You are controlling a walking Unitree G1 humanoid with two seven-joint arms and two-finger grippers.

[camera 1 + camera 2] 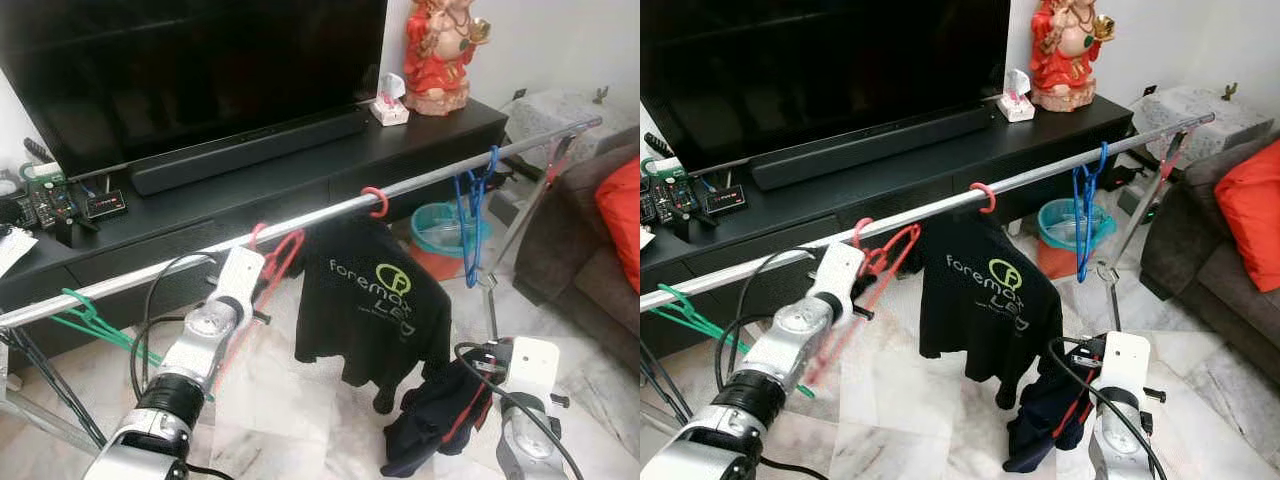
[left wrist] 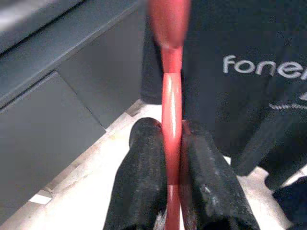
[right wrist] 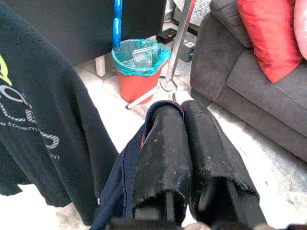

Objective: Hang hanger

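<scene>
A silver clothes rail runs across in front of the TV stand. My left gripper is shut on an empty red hanger just below the rail, and the hanger's hook sits at the rail. To its right a black T-shirt hangs from another red hook. Low on the right, my right gripper is shut on a dark navy garment that has red trim on it. A blue hanger and a green hanger also hang on the rail.
Behind the rail stands a black TV stand with a TV, a soundbar and a red statue. A red bin with a teal liner sits on the floor. A grey sofa with a red cushion is at the right.
</scene>
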